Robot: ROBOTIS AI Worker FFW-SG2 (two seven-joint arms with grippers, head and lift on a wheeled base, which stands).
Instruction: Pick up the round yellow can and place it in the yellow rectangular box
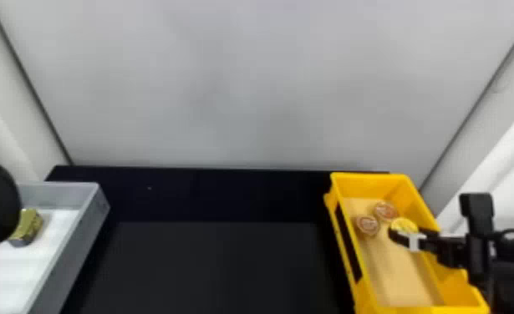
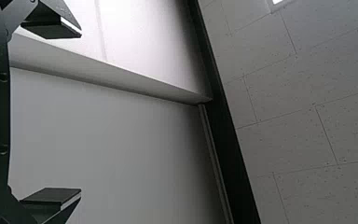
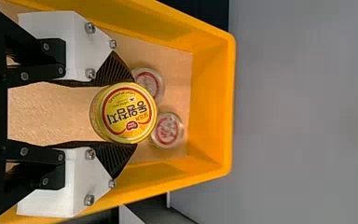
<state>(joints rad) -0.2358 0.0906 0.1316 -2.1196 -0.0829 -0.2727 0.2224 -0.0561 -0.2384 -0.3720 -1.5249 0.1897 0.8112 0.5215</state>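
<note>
Evidently, the placing step was in hand. The right gripper [image 3: 133, 113] had the round yellow can [image 3: 125, 111] between its fingers, parted to the can's width, within the outline of the yellow rectangular box [image 1: 370, 175], near its right edge and toward its far end. Clearance above the floor still remained. The next move called for lowering, then release, clear of two round containers [image 1: 367, 224] near the far edge. The left gripper [image 2: 80, 112] was parked at the left, fingers wide apart, empty.

Korean lettering on yellow can [image 3: 127, 114]; print on two round containers [image 3: 168, 131] illegible
</note>
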